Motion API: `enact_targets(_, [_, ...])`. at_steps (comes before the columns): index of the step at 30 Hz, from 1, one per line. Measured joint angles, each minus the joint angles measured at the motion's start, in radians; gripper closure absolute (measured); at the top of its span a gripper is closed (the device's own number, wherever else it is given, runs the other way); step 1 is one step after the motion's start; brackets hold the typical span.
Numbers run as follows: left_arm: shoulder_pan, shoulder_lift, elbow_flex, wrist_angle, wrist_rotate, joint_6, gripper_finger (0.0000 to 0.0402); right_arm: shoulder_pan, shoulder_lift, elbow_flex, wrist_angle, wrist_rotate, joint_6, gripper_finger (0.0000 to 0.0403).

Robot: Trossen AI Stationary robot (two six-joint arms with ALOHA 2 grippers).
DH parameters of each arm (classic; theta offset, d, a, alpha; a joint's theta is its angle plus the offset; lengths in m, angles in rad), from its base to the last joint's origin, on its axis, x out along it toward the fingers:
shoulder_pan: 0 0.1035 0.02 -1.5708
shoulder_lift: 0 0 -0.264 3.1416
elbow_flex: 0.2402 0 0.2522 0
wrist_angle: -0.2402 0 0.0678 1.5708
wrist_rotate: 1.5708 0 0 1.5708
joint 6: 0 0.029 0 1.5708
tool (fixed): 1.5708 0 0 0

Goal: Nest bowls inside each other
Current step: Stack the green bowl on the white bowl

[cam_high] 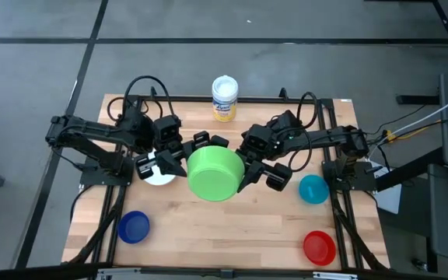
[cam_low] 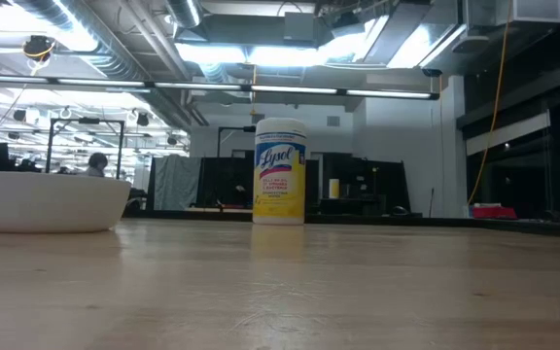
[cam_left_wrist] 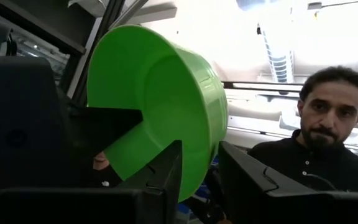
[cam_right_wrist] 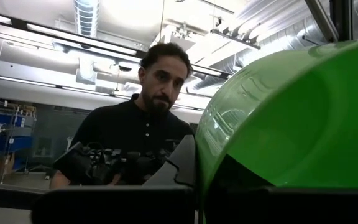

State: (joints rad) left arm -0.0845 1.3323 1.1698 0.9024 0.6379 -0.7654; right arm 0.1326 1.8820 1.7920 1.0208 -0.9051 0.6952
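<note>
We held the round green plastic bowl (cam_high: 215, 174) above the middle of the wooden surface (cam_high: 232, 229), the right gripper (cam_high: 245, 177) jaws clenched on its rim and the left gripper jaws still part open around it.

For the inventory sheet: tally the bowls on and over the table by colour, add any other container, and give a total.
White bowl: 1
Green bowl: 1
Blue bowl: 1
Teal bowl: 1
Red bowl: 1
Yellow canister with white lid: 1
Total: 6 things, 5 of them bowls.
</note>
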Motion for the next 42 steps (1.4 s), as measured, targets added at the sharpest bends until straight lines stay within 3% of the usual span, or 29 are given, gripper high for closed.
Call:
enact_targets(3, [0.000, 0.000, 0.000, 0.000, -0.009, -0.009, 0.0313, 0.000, 0.000, 0.000, 0.001, 0.005, 0.001, 0.0399])
enact_targets(7, [0.000, -0.002, 0.000, 0.002, -0.003, -0.009, 0.0381, 0.000, 0.000, 0.000, 0.003, 0.005, 0.001, 0.0399])
enact_targets(10, [-0.001, -0.002, 0.001, 0.004, 0.005, -0.009, 0.0395, 0.000, 0.000, 0.000, 0.003, 0.004, 0.001, 0.0399])
enact_targets(17, [-0.009, -0.002, 0.001, 0.007, -0.012, -0.006, 0.0398, 0.002, 0.000, 0.000, 0.003, 0.023, -0.001, 0.0390])
enact_targets(28, [-0.008, -0.002, 0.001, 0.016, -0.027, 0.001, 0.0399, 0.018, 0.000, 0.000, 0.022, 0.139, 0.004, 0.0303])
enact_targets(33, [-0.008, -0.002, 0.001, 0.021, -0.027, 0.001, 0.0400, 0.011, 0.000, 0.000, 0.024, 0.135, 0.018, 0.0270])
enact_targets(42, [-0.002, -0.005, 0.001, 0.036, -0.018, 0.010, 0.0400, 0.008, 0.001, 0.000, 0.029, 0.123, 0.058, 0.0265])
